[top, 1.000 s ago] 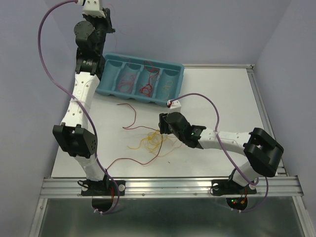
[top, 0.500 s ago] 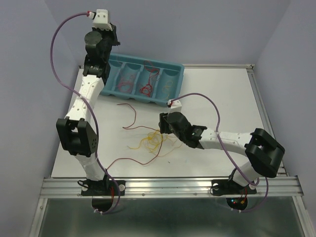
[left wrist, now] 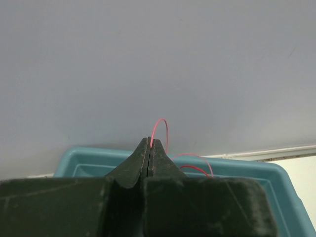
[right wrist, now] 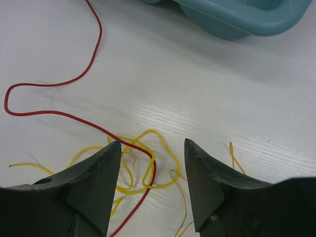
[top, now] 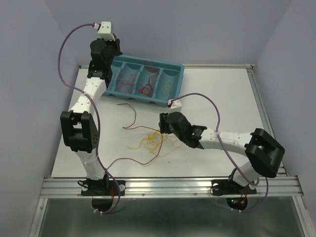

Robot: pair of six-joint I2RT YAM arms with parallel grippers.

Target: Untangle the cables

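Status | left end effector (left wrist: 150,143) clenched on red cable (left wrist: 160,120) over tray (left wrist: 74,160) | right end effector (right wrist: 152,144) released above yellow cables (top: 152,142) on counter (right wrist: 222,89)

Teal plastic tray (top: 148,98) at far left of tabletop (top: 222,98), four compartments in row, long axis slightly skewed, right end nearer. Tabletop white, faint grain visible in right wrist view. Aluminium rail (top: 168,186) along near edge. Thin metal strip (top: 217,65) along far and right edges. Plain lavender walls (top: 197,29) behind and on both sides.
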